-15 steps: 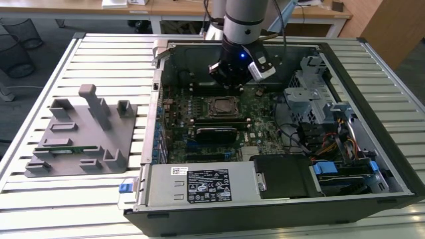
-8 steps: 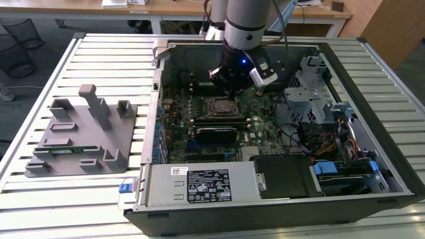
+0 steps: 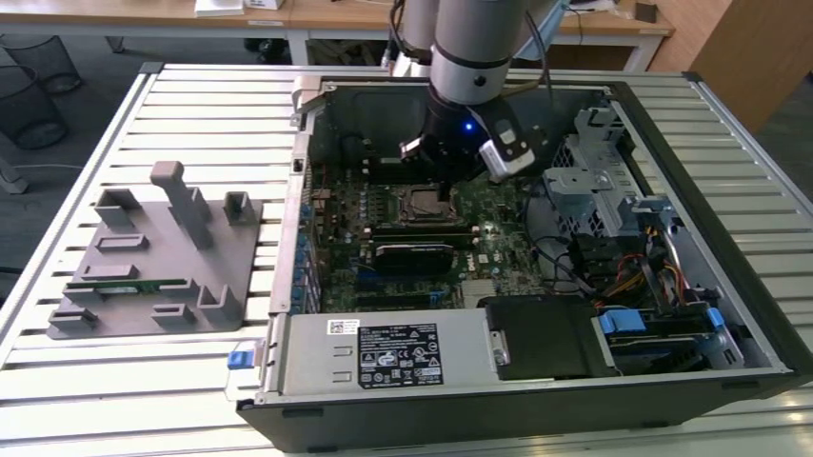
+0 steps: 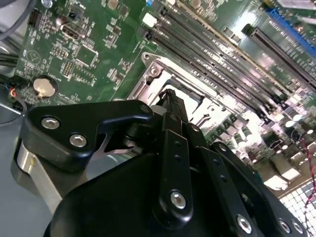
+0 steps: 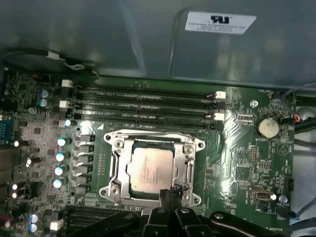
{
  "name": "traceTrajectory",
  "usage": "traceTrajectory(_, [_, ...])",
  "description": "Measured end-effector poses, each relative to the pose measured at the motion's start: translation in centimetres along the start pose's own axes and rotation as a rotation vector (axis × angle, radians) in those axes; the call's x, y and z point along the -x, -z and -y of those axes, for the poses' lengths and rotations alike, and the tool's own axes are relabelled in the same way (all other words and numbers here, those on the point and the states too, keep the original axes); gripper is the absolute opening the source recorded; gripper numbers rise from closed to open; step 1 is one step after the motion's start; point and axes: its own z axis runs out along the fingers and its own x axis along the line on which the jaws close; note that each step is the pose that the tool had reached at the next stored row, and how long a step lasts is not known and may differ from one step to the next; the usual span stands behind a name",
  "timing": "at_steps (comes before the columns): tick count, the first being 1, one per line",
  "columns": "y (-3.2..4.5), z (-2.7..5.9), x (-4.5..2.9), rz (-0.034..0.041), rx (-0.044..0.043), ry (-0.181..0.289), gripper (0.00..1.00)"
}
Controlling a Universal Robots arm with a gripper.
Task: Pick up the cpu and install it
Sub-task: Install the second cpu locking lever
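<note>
In the exterior view the gripper (image 3: 439, 195) hangs inside the open computer case (image 3: 711, 286), just above the socket (image 3: 420, 202), with steel walls close around. The case lies on a slatted bench (image 3: 190, 105).

In the second wrist view the matte black fingers (image 4: 174, 111) look pressed together over the socket's edge.

In the first wrist view the cpu (image 5: 150, 169), flat, square, dull silver, sits in the metal socket frame (image 5: 116, 143); the fingertips (image 5: 170, 195) hover above its near edge.

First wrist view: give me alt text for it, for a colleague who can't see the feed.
The cpu lies flat in the metal-framed socket on the green motherboard, with the black gripper just at the socket's edge. Beyond the socket run empty memory slots, and a round coin battery sits off to one side.
</note>
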Motion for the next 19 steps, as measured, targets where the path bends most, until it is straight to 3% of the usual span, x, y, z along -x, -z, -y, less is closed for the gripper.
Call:
traceTrajectory(3, [0.01,0.13,-0.01,-0.0066,0.0025,0.0,0.11])
traceTrajectory(8, [0.05,1.04,-0.4,-0.007,0.0025,0.001,0.11])
traceTrajectory(12, [0.0,1.43,-1.42,-0.007,0.0026,0.004,0.11])
traceTrajectory(19, [0.03,2.52,-1.76,-0.0095,0.0028,0.004,0.11])
